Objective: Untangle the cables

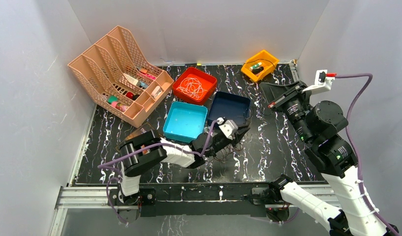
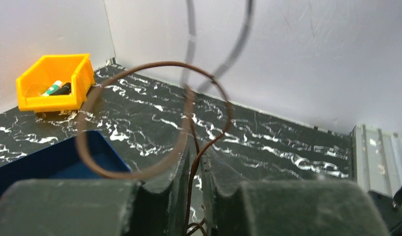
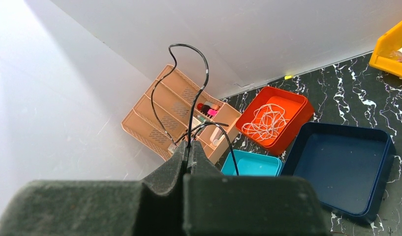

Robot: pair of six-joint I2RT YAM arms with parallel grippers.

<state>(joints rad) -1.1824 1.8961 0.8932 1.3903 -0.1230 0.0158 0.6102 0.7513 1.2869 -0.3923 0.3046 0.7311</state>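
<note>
1. Only the overhead view shows both arms together. The left arm is laid low and stretched across the bench (image 1: 267, 147). The left pincer (image 1: 239, 131) is set just beside the dark blue tray (image 1: 229, 105), and thin dark strands are gathered on the bench under it.
2. In the same view the right arm is raised and folded back. The right pincer (image 1: 268, 89) is held above the bench, near the yellow bin (image 1: 260, 61).
3. The white cable (image 1: 193, 87) is coiled inside the red tray (image 1: 202, 74), apart from both pincers.
4. What is gripped is shown only by the wrist views. In the left wrist view the left pincer is clenched on the brown cable (image 2: 162, 63). The cable is passed up through the narrow slot between the fingers and thrown into a wide loop in front of them. Two blurred dark strands are seen above that loop.
5. In the right wrist view the right pincer is closed tight on the black cable (image 3: 206, 66). Its strands are carried up in a tall arch above the fingertips, and the trays are seen beneath.
</note>
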